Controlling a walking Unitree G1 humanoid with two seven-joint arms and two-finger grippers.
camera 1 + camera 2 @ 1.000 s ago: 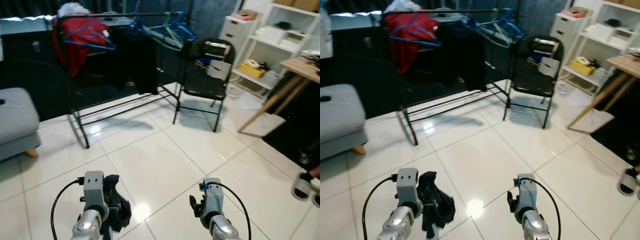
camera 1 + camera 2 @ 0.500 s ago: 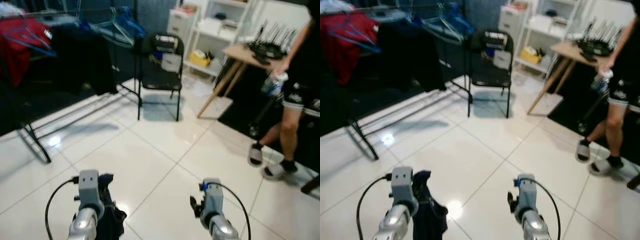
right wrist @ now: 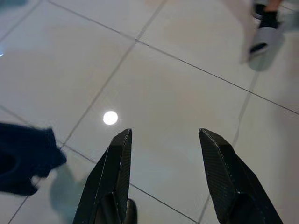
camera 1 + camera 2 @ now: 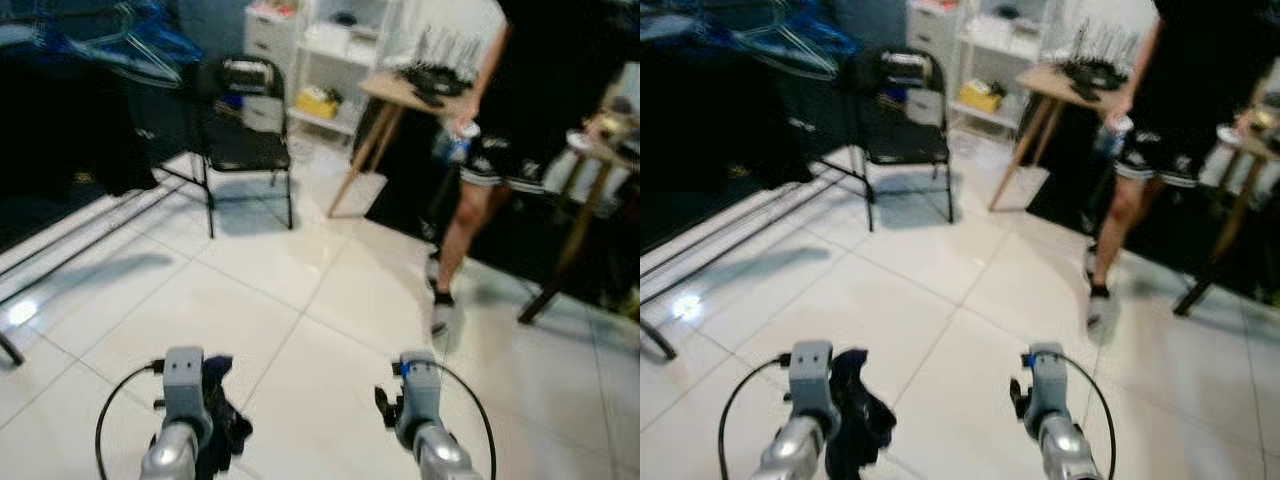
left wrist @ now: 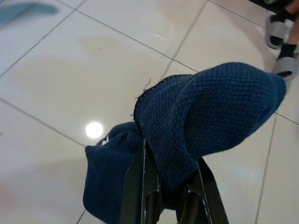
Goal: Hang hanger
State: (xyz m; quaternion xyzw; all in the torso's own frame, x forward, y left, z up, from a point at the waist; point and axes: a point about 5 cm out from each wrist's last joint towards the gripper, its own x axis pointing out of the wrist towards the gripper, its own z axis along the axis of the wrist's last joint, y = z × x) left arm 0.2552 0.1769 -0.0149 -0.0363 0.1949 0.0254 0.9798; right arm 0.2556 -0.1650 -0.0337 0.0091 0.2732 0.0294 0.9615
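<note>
The left tool [image 5: 161,186] is clenched on a dark blue knitted garment [image 5: 205,107], which bunches over its fingers and hangs down beside the left arm, above the white tiled floor [image 4: 300,300]. The right tool [image 3: 163,177] is released, its two black fingers spread wide over bare tiles, grasping nothing. Both arms are held low in front of the robot, well apart from each other.

Blue hangers [image 4: 120,45] hang on the clothes rack [image 4: 70,215] at the far left, well away from both tools, with dark clothing beneath them. Just beside the rack stands a black folding chair [image 4: 245,140] with items on its seat and back. Behind the chair is a white shelf unit [image 4: 330,40], and near it a wooden table [image 4: 400,95] with splayed legs carrying dark objects. A person [image 4: 520,130] in dark clothes and slippers stands on the tiles to the right, holding a bottle [image 4: 462,130] at hip level. The head views are blurred
</note>
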